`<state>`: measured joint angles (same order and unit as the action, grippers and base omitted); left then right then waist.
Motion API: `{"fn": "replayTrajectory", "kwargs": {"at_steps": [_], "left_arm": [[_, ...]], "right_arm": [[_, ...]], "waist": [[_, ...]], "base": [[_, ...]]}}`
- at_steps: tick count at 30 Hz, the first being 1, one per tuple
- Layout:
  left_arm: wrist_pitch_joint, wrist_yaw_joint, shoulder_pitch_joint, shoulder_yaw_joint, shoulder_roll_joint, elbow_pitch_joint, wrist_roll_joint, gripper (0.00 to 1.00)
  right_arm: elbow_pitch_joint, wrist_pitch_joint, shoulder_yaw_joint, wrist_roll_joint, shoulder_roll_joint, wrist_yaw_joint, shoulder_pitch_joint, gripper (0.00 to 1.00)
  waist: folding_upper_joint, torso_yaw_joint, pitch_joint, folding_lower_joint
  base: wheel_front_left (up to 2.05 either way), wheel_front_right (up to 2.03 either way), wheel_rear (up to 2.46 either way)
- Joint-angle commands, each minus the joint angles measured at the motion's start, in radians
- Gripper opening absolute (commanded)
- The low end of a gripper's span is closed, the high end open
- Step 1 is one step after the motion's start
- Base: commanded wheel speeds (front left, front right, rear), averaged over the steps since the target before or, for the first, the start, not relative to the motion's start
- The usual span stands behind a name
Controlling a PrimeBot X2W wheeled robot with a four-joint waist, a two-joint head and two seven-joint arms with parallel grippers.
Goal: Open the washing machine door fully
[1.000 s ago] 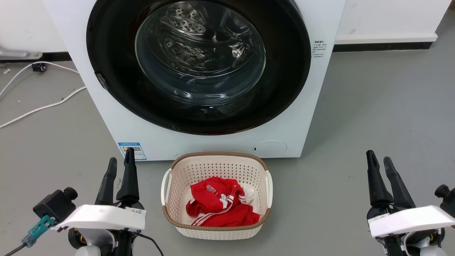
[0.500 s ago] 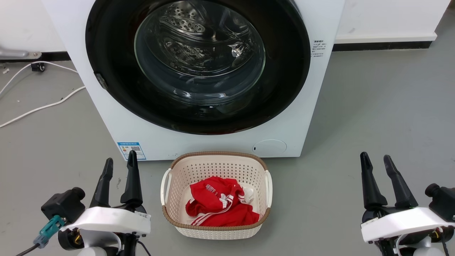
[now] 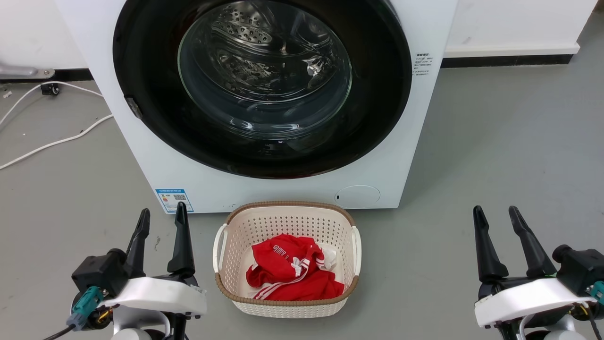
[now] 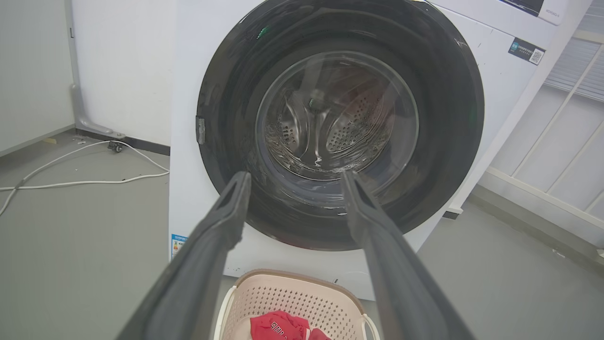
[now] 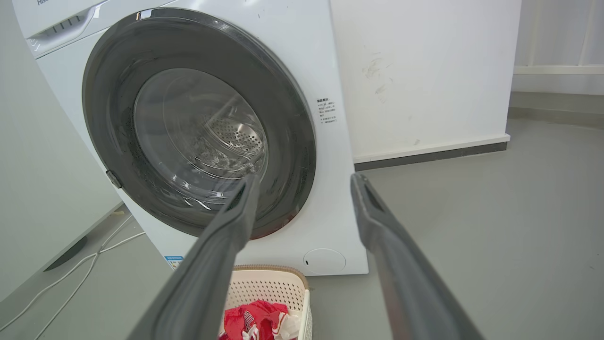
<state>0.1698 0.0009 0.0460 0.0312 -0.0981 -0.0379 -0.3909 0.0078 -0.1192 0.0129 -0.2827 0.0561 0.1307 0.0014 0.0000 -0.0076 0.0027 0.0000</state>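
- The left gripper [image 3: 162,211] sits at the lower left, its fingers [image 3: 180,236] spread apart, pointing up, holding nothing.
- The right gripper [image 3: 495,210] sits at the lower right, its fingers likewise parted and empty.
- Both grippers are well apart.

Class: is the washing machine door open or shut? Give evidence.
Shut. The washing machine door sits flush in the white cabinet front.

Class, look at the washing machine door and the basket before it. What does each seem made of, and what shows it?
Washing machine door: probably glossy black plastic ring, by its sheen; centre clear glass or similar, the perforated drum showing through. Basket: cream moulded plastic, judging by its punched holes; brown woven-look rim.
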Motion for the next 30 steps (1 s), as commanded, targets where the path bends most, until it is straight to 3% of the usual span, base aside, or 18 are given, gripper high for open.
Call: {"fn": "replayTrajectory", "kwargs": {"at_steps": [1,30], "left_arm": [[0.007,0.005,-0.004,0.005,-0.007,0.009,0.021,1.00],[0.067,0.055,-0.024,0.037,-0.017,0.039,0.256,1.00]], "right_arm": [[-0.012,-0.007,0.001,0.021,-0.002,0.000,0.004,1.00],[-0.020,-0.026,-0.021,0.230,-0.006,0.000,0.021,1.00]], "waist": [[0.0000,0.000,0.000,0.0000],[0.0000,-0.001,0.001,0.0000]], "base": [[0.00,0.00,0.00],[0.00,0.00,0.00]]}}
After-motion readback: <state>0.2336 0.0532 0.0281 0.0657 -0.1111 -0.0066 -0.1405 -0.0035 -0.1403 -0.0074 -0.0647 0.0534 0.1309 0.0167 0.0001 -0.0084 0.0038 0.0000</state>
